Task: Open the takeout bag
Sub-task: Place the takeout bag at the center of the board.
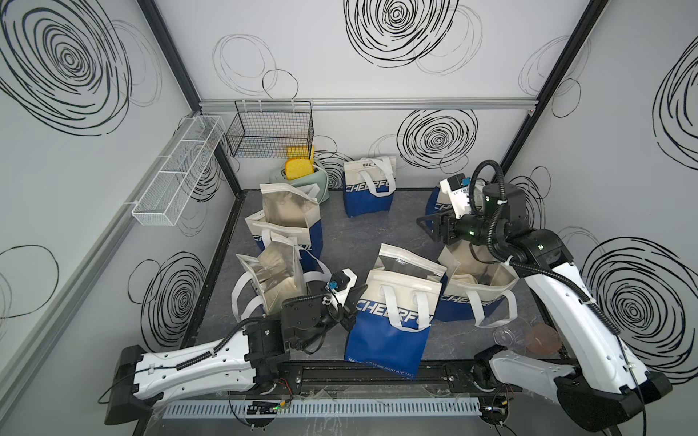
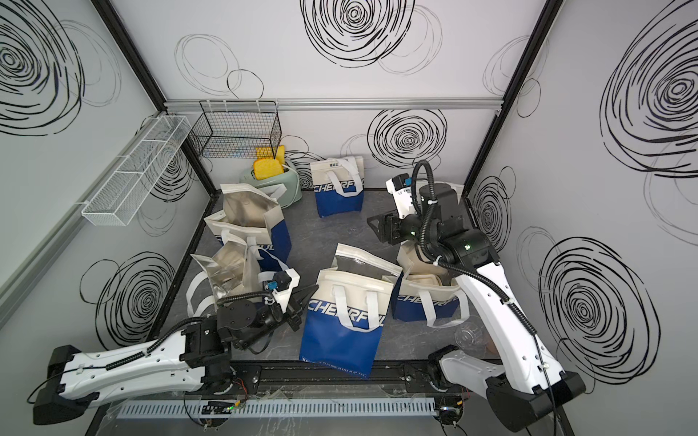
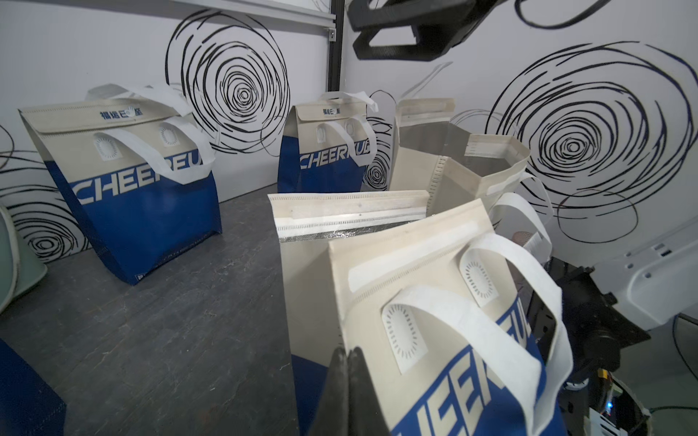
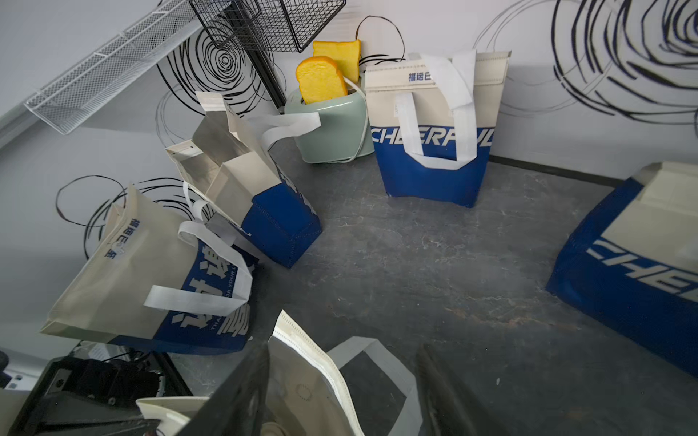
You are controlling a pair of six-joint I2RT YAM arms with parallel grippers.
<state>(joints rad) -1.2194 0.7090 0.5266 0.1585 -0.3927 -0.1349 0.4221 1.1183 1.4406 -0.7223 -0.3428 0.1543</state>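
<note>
the takeout bag point(image 1: 389, 324) stands near the front middle of the desk point(image 1: 340, 234), blue below and cream above, its flap lifted upright. the left pincer point(image 1: 360, 292) is clenched, fingertips pressed together right at the bag's edge on that arm's side; whether it pinches fabric cannot be told. the right pincer point(image 1: 426, 223) hangs released above the desk, farther back, holding nothing.

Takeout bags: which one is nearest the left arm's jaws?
The front centre bag, its flap raised: the shut left jaws sit at its side. Every other bag stands farther off.
</note>
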